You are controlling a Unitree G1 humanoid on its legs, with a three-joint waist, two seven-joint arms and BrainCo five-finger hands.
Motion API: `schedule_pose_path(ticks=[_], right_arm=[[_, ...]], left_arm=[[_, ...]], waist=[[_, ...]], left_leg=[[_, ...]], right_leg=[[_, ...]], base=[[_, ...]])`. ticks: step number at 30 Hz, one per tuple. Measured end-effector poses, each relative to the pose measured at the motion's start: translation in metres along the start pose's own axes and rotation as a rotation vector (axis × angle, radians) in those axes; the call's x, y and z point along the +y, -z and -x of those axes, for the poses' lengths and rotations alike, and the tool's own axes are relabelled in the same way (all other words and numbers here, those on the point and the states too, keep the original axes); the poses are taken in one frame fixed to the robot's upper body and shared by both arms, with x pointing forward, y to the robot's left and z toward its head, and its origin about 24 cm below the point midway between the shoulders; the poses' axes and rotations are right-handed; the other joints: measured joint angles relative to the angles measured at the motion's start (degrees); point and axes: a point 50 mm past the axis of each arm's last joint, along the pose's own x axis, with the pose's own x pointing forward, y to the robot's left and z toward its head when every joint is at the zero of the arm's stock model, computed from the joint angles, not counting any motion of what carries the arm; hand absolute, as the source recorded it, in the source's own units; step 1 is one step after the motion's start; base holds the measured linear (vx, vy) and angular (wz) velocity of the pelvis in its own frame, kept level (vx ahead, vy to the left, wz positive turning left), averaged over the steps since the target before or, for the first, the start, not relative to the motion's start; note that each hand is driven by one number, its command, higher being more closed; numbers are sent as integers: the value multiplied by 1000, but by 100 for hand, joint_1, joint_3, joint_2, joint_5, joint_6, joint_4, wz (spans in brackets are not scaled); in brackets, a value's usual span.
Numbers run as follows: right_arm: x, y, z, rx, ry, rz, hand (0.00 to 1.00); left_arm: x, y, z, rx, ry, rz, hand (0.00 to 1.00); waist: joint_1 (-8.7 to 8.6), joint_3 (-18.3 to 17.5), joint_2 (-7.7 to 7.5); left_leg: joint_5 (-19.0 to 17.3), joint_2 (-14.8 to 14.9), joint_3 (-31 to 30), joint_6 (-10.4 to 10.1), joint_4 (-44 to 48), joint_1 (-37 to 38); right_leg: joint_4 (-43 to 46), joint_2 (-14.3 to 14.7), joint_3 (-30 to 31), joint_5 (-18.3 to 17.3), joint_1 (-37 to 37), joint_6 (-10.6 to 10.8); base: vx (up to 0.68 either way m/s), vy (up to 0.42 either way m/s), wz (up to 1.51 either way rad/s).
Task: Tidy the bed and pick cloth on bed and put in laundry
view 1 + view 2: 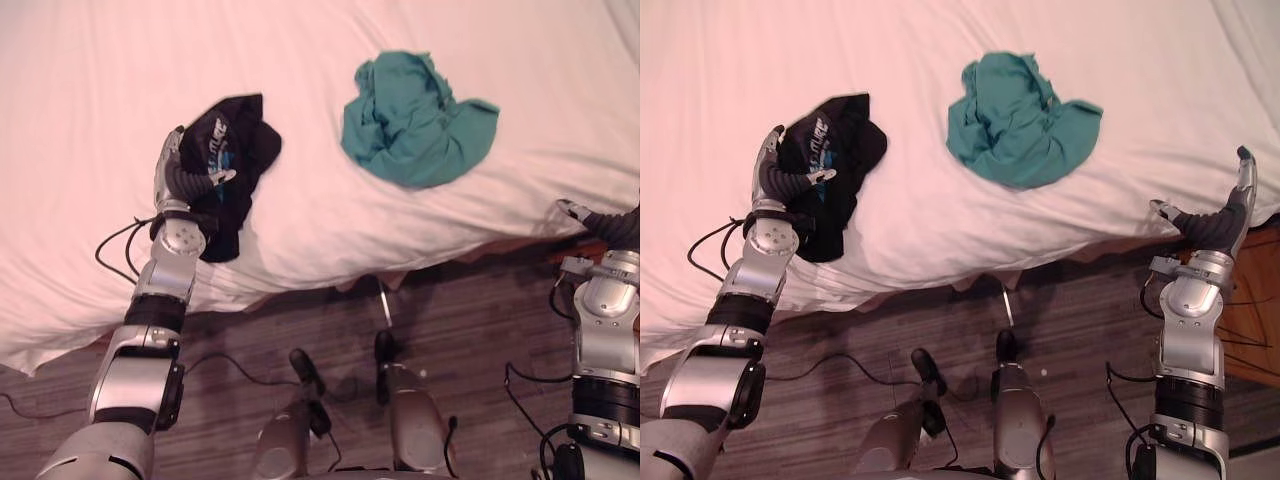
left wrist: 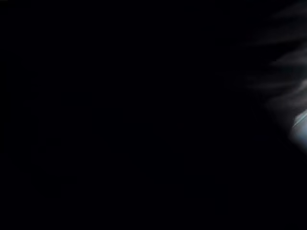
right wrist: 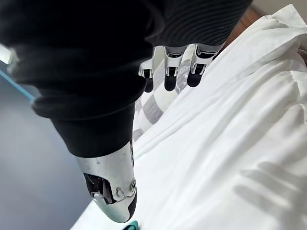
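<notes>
Right eye view: wrinkled white bed (image 1: 940,60) over dark wooden plank floor (image 1: 1080,330).

Here's the bed (image 1: 100,80), stretching across the whole far side, its near edge running left to right in front of the robot, with the floor (image 1: 470,320) on the near side of that edge. Two cloths lie on the bed, apart from each other. The first cloth (image 1: 245,140) sits to the left, close to the near edge. The left hand (image 1: 185,175) is right up against that cloth's left side, touching it. The second cloth (image 1: 410,125) lies to the right of the first and a little farther back. Over at the far right, the right hand (image 1: 1215,225) is at the bed's near edge, well apart from both cloths.
</notes>
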Motion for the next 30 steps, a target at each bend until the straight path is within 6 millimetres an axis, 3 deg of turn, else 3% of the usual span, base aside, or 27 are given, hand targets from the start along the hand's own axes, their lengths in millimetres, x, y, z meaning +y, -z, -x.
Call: schedule_pose_path(ticks=[6,12,16,22,26,30], right_arm=[[-6,-16,-15,-66,26,3,0],[-7,-43,-37,-158,47,-14,0],[-5,-62,-64,-213,29,41,0],[-20,-94,-111,-263,21,195,0],[-21,-97,-130,-222,-20,277,0],[-26,-82,-141,-107,-13,283,0]], left_arm=[[9,-9,-16,-6,7,-118,100],[4,-7,-10,-29,46,-139,100],[-16,-4,17,-84,95,-14,100],[-46,12,96,-101,232,295,100],[-57,52,151,85,334,423,100],[-60,82,186,262,374,474,100]], waist=[[7,265,-16],[45,268,-10],[161,296,45],[469,497,495],[710,534,732],[1001,518,756]], left_leg=[[1,9,1,1,87,-154],[10,2,-19,14,83,-194],[61,4,-198,85,83,-270],[102,-12,-595,132,116,-499],[198,-34,-845,104,147,-859],[414,-129,-971,115,-33,-1222]], right_leg=[[3,-15,12,37,-117,11],[4,-33,-6,45,-145,24],[3,-50,-139,43,-143,26],[-4,-141,-524,38,-142,33],[7,-216,-753,21,-346,45],[204,-334,-887,15,-796,37]], base=[[33,-59,1],[46,-41,2],[83,-57,17],[80,-41,32],[43,-34,31],[-3,-20,25]])
